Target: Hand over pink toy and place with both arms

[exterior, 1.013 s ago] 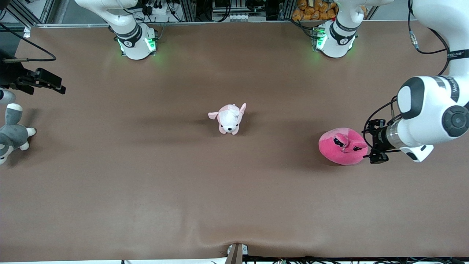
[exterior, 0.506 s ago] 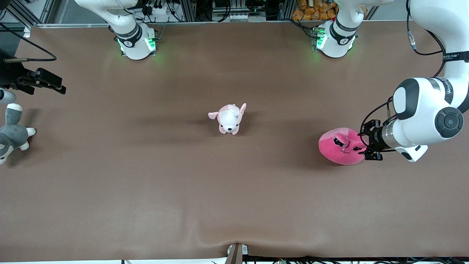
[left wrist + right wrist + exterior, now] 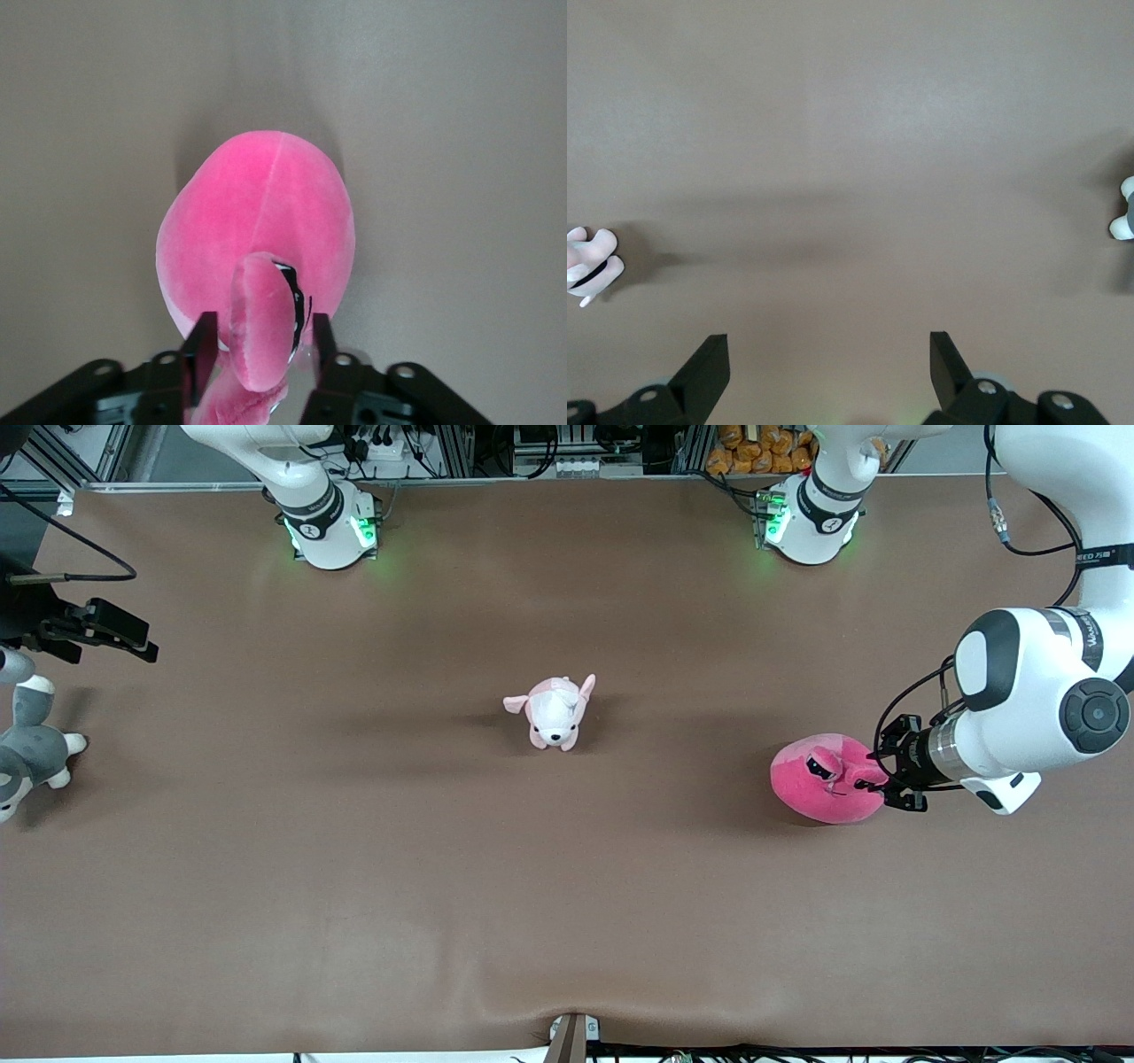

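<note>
Left pincer [image 3: 259,343] down at the pink toy [image 3: 824,781] on the counter [image 3: 567,886], closing around one stalked eye. Right pincer [image 3: 829,359] spread wide, waiting above bare counter, well apart.

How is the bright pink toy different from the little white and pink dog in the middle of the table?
The pink toy is a round, hot-pink blob with stalked eyes; the dog plush is mostly white, with pale pink ears and legs. The pink toy is bigger. It lies toward the left arm's end, one eye stalk between the left gripper's fingers; the dog sits alone mid-table. Both are soft plushes on the brown table.
</note>
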`<state>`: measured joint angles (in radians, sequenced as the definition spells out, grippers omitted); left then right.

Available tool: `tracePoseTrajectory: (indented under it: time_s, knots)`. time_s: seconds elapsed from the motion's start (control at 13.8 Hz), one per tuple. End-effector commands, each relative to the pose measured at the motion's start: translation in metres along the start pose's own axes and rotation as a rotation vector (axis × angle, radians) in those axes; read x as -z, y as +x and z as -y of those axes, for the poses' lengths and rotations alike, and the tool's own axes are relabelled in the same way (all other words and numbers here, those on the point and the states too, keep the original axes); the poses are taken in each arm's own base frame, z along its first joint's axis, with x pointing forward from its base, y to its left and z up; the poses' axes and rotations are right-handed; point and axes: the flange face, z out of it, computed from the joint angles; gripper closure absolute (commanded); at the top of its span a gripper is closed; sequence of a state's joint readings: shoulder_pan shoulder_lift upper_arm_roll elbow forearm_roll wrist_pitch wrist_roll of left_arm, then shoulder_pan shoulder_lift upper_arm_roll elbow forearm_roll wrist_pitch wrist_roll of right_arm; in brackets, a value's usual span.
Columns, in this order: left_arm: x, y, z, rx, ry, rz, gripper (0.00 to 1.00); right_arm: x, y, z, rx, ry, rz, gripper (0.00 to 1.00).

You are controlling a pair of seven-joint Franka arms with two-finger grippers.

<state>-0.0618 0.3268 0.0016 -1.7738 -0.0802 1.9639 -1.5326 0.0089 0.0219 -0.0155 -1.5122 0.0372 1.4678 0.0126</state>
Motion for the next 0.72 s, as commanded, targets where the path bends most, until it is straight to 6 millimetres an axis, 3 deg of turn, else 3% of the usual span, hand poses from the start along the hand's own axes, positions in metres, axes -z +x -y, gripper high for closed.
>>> tracePoseTrajectory:
  time_s: [0.0,0.22,0.29,0.36,0.65]
  knots:
    - [0.008,-0.003,0.006,0.023,0.006,0.01,0.71,0.0,0.004,0.007,-0.008,0.01,-0.015,0.0]
    - [0.008,-0.002,0.006,0.024,0.007,0.011,0.79,0.001,0.005,0.003,-0.017,0.012,-0.022,0.0]
    - [0.01,-0.004,0.007,0.021,0.005,0.01,0.94,-0.006,0.009,0.0,-0.011,0.013,-0.01,0.0]
    - [0.011,-0.006,0.006,0.018,0.002,0.01,1.0,-0.009,0.012,0.001,-0.007,0.025,-0.005,0.0]
    - [0.03,-0.006,0.007,0.012,0.001,0.016,1.0,-0.021,0.019,0.008,-0.016,0.065,0.018,0.0]
